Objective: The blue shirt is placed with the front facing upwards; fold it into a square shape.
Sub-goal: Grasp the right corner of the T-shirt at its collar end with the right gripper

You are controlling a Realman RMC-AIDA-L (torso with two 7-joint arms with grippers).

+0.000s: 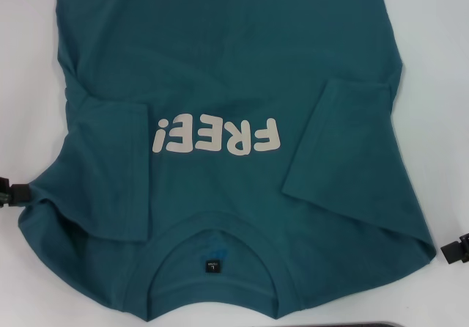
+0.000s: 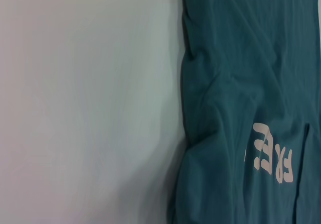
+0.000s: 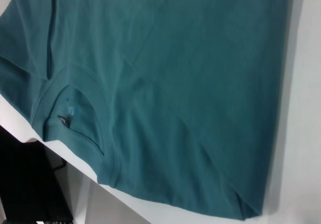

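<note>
A: Where's the shirt (image 1: 227,85)?

B: Spread on the white table (image 1: 440,63), front up; the collar (image 1: 216,235) lies at the near edge, closest to the robot, and the body runs away toward the far side; the pale "FREE!" print (image 1: 216,136) reads upside down from the head view.

A: Sleeves?

B: Both are folded in over the chest; the left sleeve (image 1: 110,144) lies beside one end of the print, the right sleeve (image 1: 333,144) beside the other; neither covers the letters.

A: And the neck label?

B: A small dark label (image 1: 212,266) sits inside the collar; the right wrist view shows it too, with the shirt's near corner close to the table edge.

A: The grippers?

B: The left gripper (image 1: 13,193) shows at the left border of the head view, touching or just beside the shirt's left shoulder edge; the right gripper (image 1: 456,250) shows at the right border, just beside the right shoulder corner, where the cloth bunches a little; only dark tips of each are visible, so I cannot tell whether either is spread, closed, or pinching cloth.

A: Wrist views any help?

B: No fingers in them; the left one shows bare table beside the shirt's rumpled side and part of the print; the right one shows the collar and shoulder area.
</note>
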